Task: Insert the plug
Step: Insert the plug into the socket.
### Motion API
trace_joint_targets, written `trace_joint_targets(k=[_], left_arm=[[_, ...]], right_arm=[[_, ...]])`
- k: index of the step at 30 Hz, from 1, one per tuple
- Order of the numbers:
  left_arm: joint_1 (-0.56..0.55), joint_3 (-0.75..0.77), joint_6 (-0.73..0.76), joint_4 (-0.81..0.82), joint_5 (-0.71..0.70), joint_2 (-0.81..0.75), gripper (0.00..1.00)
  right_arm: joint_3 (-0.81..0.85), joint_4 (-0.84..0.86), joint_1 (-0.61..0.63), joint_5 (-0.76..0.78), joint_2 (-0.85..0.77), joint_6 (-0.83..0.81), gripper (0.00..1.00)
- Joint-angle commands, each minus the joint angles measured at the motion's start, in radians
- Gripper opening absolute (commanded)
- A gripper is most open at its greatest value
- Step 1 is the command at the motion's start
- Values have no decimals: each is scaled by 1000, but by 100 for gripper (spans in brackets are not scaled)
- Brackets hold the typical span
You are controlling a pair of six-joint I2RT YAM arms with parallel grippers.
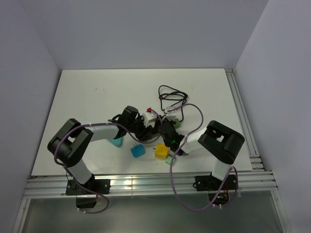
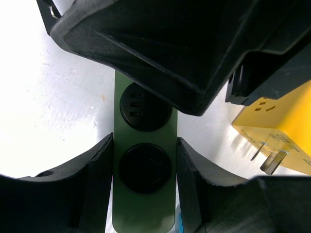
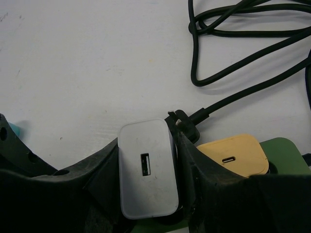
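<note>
My right claw (image 3: 148, 145) clamps white charger (image 3: 146, 179) by its flat sides: likely light, rigid, slick plastic, may twist. Left claw (image 2: 144, 141) pinches green power strip (image 2: 144, 216).

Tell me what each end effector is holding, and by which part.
The left end effector clamps the green power strip across its long side edges; the right end effector pinches the white USB charger by its two side faces.

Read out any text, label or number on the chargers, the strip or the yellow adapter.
No text can be read in any view.
white charger: USB port only, no print.
cream charger: small port only, no print.
green power strip: no marking visible.
yellow adapter: faint marks near the prongs, too blurred to read.
</note>
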Motion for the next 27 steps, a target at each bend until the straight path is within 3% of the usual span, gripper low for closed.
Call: trace_joint_targets(k=[1,6,11,21,24,25,27], left_arm=[[-44,67,-55,107,84,14,0],[-63,63,-26,99,37,3,0],[-106,64,0,87,-17,3,0],[-108,35,-3,113,-31,-32,0],[-108,24,-3,127,-30,-41,1],[-108,23,-5,133,-33,-43,3],[-108,21,-5,136,-36,-45,7]], right_arm=[[-120,-460,71,-324,110,248,0],[-92,-532,71,-306,44,243,3],[-66,-597,71,-280,-31,233,18],[-20,-691,39,-264,-148,184,25],[-23,-688,23,-281,-171,173,43],[-25,-680,20,-286,-180,170,54],[-26,-675,10,-301,-186,168,63]])
